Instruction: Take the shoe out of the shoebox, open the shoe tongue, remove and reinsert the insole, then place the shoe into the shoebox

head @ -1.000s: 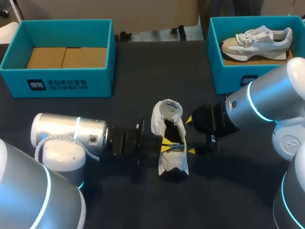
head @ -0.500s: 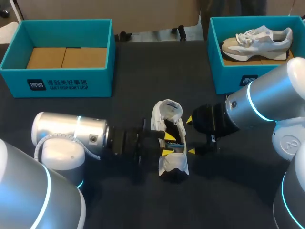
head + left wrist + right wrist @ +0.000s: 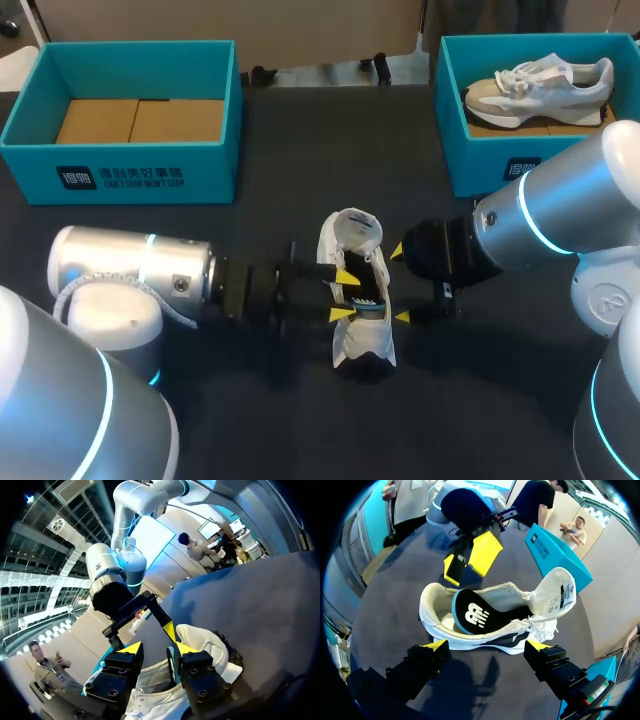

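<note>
You are looking at two shoes and two teal shoeboxes. One shoe is lying on the dark table between your two grippers. Its tongue is folding outward, and its one black insole is sitting tilted inside, one end riding up toward the rim. Your left gripper is hovering at this shoe's left rim, fingers partly open and gripping nothing. Your right gripper is standing just off the shoe's right side, fingers wide apart and not touching it. Beyond the shoe to its left, one shoebox is showing its brown cardboard floor. Beyond the shoe to its right, the other shoebox is holding the second shoe.
</note>
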Controlling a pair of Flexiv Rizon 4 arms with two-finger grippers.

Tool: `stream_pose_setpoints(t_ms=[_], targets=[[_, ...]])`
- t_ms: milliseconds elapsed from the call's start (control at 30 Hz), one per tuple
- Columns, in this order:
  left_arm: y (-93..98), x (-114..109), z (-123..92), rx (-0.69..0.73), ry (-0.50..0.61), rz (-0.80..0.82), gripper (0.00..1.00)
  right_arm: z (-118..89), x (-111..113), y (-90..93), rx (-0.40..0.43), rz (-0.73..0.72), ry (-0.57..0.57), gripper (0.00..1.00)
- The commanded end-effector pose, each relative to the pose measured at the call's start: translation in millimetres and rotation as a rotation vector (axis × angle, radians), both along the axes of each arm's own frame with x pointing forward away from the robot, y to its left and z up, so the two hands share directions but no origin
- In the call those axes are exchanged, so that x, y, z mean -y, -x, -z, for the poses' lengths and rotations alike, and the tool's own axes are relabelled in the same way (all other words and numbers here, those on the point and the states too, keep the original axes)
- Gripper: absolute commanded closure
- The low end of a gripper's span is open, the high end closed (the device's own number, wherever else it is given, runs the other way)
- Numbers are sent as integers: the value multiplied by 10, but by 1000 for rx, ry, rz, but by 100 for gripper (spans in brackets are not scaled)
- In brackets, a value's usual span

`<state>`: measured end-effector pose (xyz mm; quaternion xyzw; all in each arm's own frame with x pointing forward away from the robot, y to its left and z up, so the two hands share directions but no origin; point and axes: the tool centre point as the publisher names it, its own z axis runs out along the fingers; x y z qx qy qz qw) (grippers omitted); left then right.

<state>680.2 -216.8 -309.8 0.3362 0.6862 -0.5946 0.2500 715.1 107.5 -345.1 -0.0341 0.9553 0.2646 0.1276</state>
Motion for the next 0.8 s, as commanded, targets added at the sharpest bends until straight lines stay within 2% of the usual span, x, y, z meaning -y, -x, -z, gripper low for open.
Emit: stream_pose_setpoints(t_ms=[33, 133, 300, 367, 467, 500, 533, 600, 700, 733, 767, 800], targets=[[8, -125, -170, -23, -72, 46, 56, 4, 0, 12, 2, 2, 0, 0], [15, -147, -214, -41, -133, 84, 47, 4, 0, 12, 2, 2, 0, 0], [5, -251, -337, -63, -206, 121, 25, 4, 0, 12, 2, 2, 0, 0], [-8, -261, -382, -66, -239, 124, 26, 4, 0, 12, 2, 2, 0, 0], [-76, -273, -430, -81, -292, 147, 24, 4, 0, 12, 2, 2, 0, 0], [-106, -288, -432, -95, -321, 153, 21, 4, 0, 12, 2, 2, 0, 0], [-144, -303, -425, -117, -352, 153, 11, 4, 0, 12, 2, 2, 0, 0], [-210, -327, -426, -135, -399, 167, 17, 4, 0, 12, 2, 2, 0, 0], [-297, -340, -445, -158, -476, 188, 14, 4, 0, 12, 2, 2, 0, 0], [-324, -344, -447, -168, -509, 196, 12, 4, 0, 12, 2, 2, 0, 0], [-347, -346, -449, -186, -536, 204, 1, 4, 0, 12, 2, 2, 0, 0], [-364, -349, -447, -205, -562, 213, 0, 4, 0, 12, 2, 2, 0, 0]])
